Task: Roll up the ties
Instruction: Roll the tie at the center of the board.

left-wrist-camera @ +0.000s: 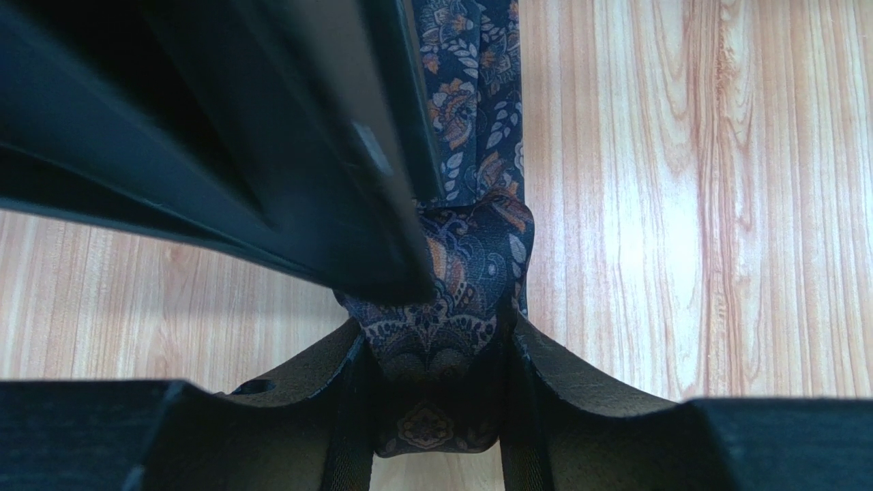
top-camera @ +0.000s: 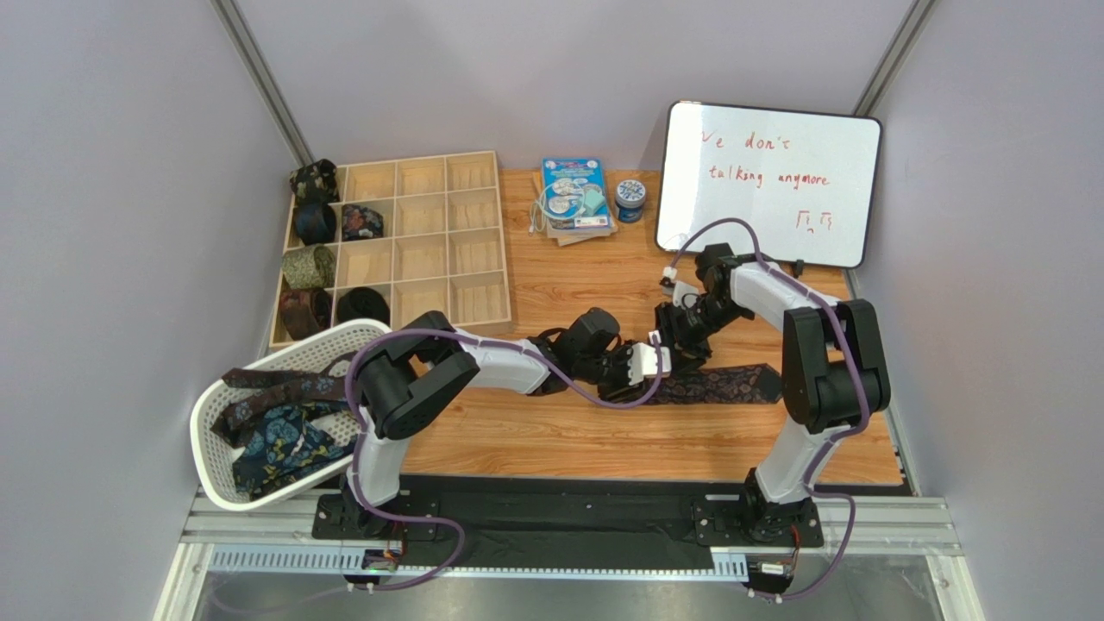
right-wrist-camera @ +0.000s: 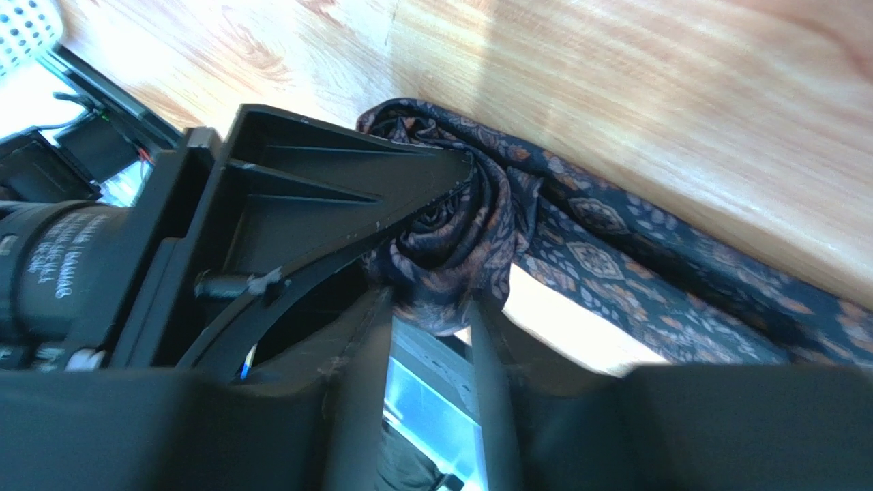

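landmark: using the wooden tray (top-camera: 421, 236) at the far left of the table (top-camera: 583, 446) as reference
in tray: rolled ties (top-camera: 315, 223) are sitting in its left column
near-left of tray: white basket (top-camera: 204, 430) is sitting just beside the tray's near corner, holding loose ties (top-camera: 279, 434)
right of tray: blue packet (top-camera: 574, 194) and small jar (top-camera: 631, 198) are lying just off its far right corner; whiteboard (top-camera: 771, 181) is standing further right, well apart
tie location: the tie (top-camera: 719, 384) (left-wrist-camera: 482, 92) (right-wrist-camera: 635, 276) is lying on bare wood, right of the tray and nearer the arm bases
in the way: both wrists are meeting over the rolled end, so the top view is hiding the coil (left-wrist-camera: 461, 266) (right-wrist-camera: 451, 235); in the left wrist view the other arm's black finger is crossing over and covering the coil's upper left
left gripper (top-camera: 644, 366) (left-wrist-camera: 435, 338): jaws are standing part-way apart and clamping the coil, with fabric filling the gap and both pads touching it
right gripper (top-camera: 674, 347) (right-wrist-camera: 430, 307): fingers are standing apart with the coil's edge dipping between the tips; can't tell whether they are pinching it or just flanking it
tie axis: the unrolled length is running flat left to right, roughly along the table's near edge
tie ends: the coil is sitting at the tray-side end; the free tail is pointing away from the tray and ending beside the right arm's upright link
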Action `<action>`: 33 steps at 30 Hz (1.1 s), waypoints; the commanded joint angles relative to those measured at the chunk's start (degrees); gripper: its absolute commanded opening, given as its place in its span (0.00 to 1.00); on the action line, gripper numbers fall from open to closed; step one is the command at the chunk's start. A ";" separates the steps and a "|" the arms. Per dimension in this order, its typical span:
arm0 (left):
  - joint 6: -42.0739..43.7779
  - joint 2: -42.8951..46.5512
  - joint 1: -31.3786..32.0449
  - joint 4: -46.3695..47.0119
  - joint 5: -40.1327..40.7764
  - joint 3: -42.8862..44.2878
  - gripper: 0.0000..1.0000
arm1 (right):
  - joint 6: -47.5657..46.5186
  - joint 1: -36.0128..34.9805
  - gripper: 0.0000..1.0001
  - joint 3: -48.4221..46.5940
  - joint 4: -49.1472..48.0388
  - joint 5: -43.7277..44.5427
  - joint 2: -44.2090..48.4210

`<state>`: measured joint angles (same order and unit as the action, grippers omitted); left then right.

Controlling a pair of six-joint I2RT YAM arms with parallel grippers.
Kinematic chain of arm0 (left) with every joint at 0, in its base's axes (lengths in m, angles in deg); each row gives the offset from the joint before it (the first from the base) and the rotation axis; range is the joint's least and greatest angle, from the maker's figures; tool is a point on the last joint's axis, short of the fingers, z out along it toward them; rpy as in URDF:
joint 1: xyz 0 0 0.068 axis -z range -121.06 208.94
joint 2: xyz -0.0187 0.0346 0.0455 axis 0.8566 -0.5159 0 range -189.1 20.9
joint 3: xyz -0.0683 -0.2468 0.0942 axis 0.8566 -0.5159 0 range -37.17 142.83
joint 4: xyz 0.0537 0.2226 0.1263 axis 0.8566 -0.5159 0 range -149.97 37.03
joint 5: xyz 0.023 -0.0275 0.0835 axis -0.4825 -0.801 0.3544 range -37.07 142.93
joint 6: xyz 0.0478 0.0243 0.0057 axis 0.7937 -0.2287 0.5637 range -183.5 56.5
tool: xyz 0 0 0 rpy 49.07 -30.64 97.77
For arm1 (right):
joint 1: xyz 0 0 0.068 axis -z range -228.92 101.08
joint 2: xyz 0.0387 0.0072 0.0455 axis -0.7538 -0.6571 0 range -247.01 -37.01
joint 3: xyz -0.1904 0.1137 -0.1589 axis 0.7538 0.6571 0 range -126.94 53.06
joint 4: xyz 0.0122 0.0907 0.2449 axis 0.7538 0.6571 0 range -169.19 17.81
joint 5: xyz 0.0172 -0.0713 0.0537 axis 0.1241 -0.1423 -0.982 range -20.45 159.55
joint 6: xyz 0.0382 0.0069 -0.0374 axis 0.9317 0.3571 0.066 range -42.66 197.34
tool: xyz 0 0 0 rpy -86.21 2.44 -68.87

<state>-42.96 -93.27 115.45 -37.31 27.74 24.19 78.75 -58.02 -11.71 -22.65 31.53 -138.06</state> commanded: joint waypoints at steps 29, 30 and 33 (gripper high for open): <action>-15.96 2.11 -3.43 27.22 -2.40 -13.81 0.82 | 2.46 -7.86 0.00 -1.23 -12.68 20.01 -10.74; -16.92 1.76 -3.43 28.97 -2.67 -13.90 0.82 | 2.72 -8.21 0.00 -1.23 -12.76 19.83 -11.26; -20.18 0.44 -3.43 32.31 -4.42 -13.90 0.81 | 3.60 -8.56 0.00 -1.15 -13.73 19.21 -11.97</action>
<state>-57.54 -91.09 112.04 -14.21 25.77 10.66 81.73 -65.39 -13.96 -25.89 43.29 -145.67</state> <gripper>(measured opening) 0.815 0.010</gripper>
